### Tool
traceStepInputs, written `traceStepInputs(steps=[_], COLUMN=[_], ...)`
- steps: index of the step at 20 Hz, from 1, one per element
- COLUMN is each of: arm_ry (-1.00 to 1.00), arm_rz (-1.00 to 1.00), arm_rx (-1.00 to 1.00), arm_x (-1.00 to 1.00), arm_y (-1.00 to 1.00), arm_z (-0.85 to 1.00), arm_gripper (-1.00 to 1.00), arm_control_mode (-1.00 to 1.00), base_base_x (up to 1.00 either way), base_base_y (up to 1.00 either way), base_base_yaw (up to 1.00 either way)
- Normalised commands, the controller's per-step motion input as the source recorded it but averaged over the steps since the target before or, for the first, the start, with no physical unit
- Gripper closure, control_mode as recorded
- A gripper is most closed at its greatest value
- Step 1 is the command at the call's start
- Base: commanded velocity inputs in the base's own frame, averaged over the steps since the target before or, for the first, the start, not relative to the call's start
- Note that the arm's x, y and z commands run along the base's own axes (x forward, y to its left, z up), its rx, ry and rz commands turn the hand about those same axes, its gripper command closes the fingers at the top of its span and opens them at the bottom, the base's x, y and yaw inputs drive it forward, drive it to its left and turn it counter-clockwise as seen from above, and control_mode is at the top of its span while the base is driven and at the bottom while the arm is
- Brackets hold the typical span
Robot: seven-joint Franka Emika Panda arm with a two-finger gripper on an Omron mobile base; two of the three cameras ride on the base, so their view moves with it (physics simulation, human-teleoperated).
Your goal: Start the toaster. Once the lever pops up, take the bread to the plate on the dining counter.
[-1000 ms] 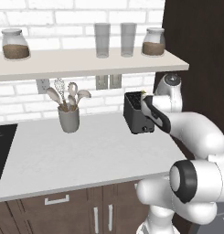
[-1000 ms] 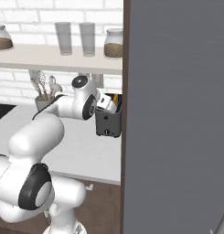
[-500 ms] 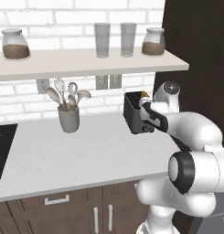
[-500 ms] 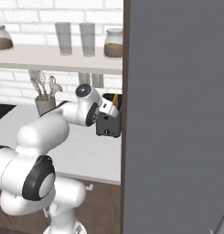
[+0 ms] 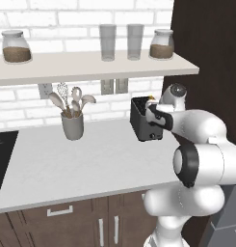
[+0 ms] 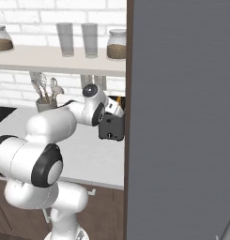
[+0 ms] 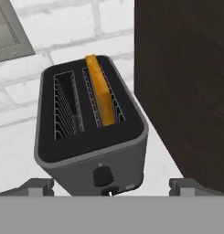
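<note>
Hand view looks down on the toaster (image 7: 90, 132), which I take as my landmark: a black box with two slots in its top and a round knob low on its near face. One slot holds the bread (image 7: 100, 91), standing on edge with its golden-orange top well above the slot rim; the other slot beside it shows bare wire guides. My jaws stand wide open, one tip showing at each lower corner of that view, on either side of the toaster's near end and apart from it. Behind the toaster is a white brick wall with a grey outlet plate (image 7: 8, 29), and close against the toaster's side rises a dark brown panel (image 7: 186, 82).

From the left base view, the toaster (image 5: 142, 121) sits at the far right of the white counter (image 5: 66, 164), hard by the dark panel, and my wrist reaches in over its right end. Well to the toaster's left stands a grey utensil cup (image 5: 72, 125). Above the toaster runs a shelf (image 5: 90, 67) carrying two glasses and two jars. In the right base view the toaster (image 6: 111, 127) shows just below my hand, against the tall grey panel.
</note>
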Motion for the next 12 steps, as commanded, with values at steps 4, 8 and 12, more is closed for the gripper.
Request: traceStepInputs(steps=[4,8,12], arm_ry=[0.0,0.0,0.0], arm_rz=[0.0,0.0,0.0], arm_rx=[0.01,0.0,0.0], arm_x=[0.26,0.22,0.21], arm_y=[-0.09,-0.12,-0.07], arm_z=[0.0,-0.04,-0.12], arm_gripper=[-1.0,-1.0,-1.0], arm_control_mode=[-1.0,-1.0,-1.0], base_base_x=[0.0,0.0,0.0], base_base_y=[0.0,0.0,0.0], base_base_yaw=[0.0,0.0,0.0])
